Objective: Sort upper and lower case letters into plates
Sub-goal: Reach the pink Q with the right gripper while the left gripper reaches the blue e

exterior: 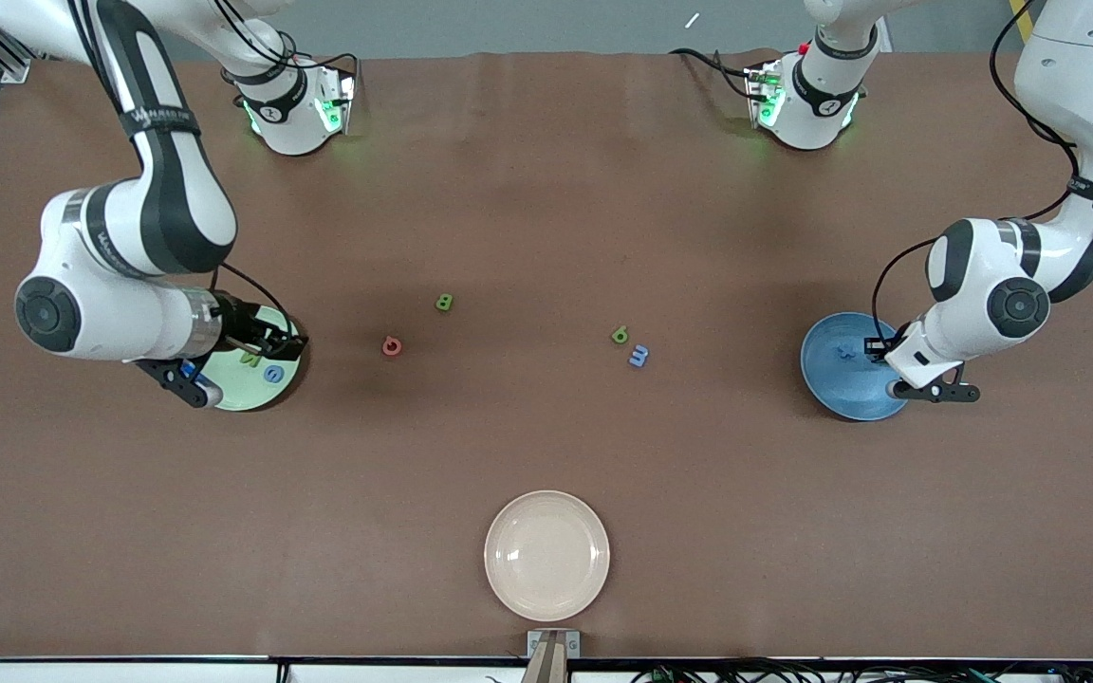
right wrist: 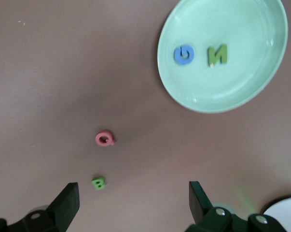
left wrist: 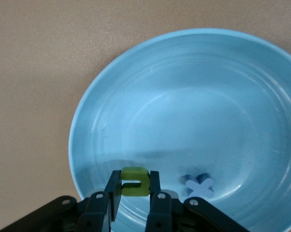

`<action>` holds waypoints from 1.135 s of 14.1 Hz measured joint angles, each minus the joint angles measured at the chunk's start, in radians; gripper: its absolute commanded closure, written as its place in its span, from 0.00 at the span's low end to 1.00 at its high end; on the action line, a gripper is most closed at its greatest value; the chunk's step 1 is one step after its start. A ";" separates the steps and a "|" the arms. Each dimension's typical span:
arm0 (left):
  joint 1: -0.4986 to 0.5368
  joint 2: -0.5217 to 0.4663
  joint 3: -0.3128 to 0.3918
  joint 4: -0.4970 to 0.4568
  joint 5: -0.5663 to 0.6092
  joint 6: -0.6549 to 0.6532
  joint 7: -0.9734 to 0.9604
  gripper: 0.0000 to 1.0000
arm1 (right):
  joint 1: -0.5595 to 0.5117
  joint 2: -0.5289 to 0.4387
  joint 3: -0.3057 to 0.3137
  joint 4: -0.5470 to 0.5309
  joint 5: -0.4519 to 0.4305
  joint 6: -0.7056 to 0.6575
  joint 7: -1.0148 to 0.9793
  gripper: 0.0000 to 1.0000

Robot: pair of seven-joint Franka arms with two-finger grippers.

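My left gripper (left wrist: 135,193) is shut on a small green letter (left wrist: 135,181), held just above the bright blue plate (left wrist: 193,106). One blue letter (left wrist: 198,186) lies in that plate (exterior: 841,389), and the left gripper (exterior: 931,389) hangs over its rim. My right gripper (right wrist: 133,200) is open and holds nothing. It hangs (exterior: 238,365) over the pale green plate (exterior: 243,391), which holds a green N (right wrist: 217,54) and a blue G (right wrist: 184,54). On the table lie a green B (exterior: 444,303), a red letter (exterior: 392,346), a green letter (exterior: 620,335) and a pale blue one (exterior: 639,357).
A cream-beige plate (exterior: 546,555) sits near the table's front edge, nearer to the camera than the loose letters. The two arm bases (exterior: 295,104) (exterior: 807,95) stand along the back edge.
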 measured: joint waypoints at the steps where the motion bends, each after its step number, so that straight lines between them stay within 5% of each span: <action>1: 0.000 0.004 -0.001 0.000 0.000 0.006 0.000 0.88 | 0.014 -0.006 0.000 -0.012 0.000 0.011 0.030 0.00; 7: 0.000 0.017 -0.002 0.000 0.000 0.018 0.000 0.79 | 0.174 0.010 0.002 -0.213 0.000 0.335 0.207 0.00; 10: 0.000 0.016 -0.003 0.000 0.000 0.021 0.000 0.19 | 0.235 0.021 0.002 -0.290 -0.001 0.476 0.254 0.00; 11: 0.000 0.016 -0.004 0.002 0.000 0.022 0.000 0.10 | 0.247 0.030 0.002 -0.311 -0.001 0.525 0.262 0.00; 13: 0.000 0.010 -0.013 0.008 0.000 0.020 0.000 0.01 | 0.268 0.064 0.001 -0.355 -0.001 0.639 0.266 0.00; 16: 0.000 -0.017 -0.063 0.028 0.000 -0.038 -0.023 0.01 | 0.297 0.149 0.001 -0.386 -0.001 0.785 0.289 0.03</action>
